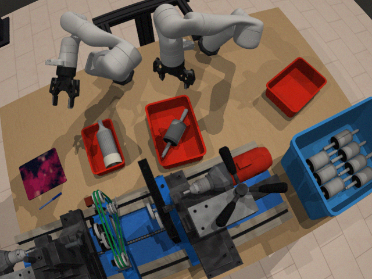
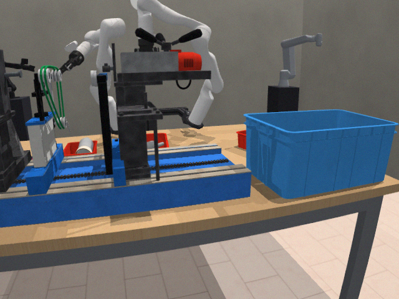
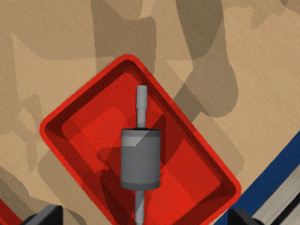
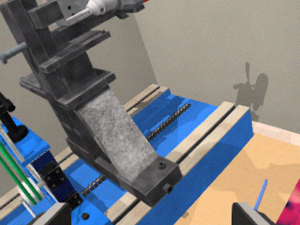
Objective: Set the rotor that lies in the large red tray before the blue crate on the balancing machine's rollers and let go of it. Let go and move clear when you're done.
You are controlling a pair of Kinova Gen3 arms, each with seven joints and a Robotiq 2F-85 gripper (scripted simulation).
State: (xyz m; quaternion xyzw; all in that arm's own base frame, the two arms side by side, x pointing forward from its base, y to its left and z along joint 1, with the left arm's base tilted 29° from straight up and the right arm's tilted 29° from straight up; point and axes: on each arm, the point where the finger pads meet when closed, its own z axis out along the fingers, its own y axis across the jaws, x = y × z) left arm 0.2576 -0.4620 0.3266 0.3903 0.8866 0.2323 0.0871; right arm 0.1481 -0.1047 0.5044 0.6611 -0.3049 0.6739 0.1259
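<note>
The grey rotor (image 1: 175,130) (image 3: 141,159) lies slantwise in the large red tray (image 1: 192,147) (image 3: 89,136), its shaft ends pointing to opposite sides. My left gripper (image 1: 174,81) is open and empty, above and behind the tray; its fingertips show at the bottom corners of the left wrist view. My right gripper (image 1: 63,105) (image 4: 151,216) is open and empty, raised at the left of the top view. The balancing machine (image 1: 140,222) (image 2: 177,194) (image 4: 220,164) stands in front of the trays, with dark stands on its blue bed. Its rollers cannot be made out clearly.
The blue crate (image 1: 311,207) (image 2: 322,161) holds several rotors. A small red tray (image 1: 95,158) holds a ribbed bottle-like part (image 1: 106,142). Another red tray (image 1: 293,90) is empty. The tall black bar (image 1: 156,196) and red drill motor (image 1: 255,162) rise near the rotor's tray.
</note>
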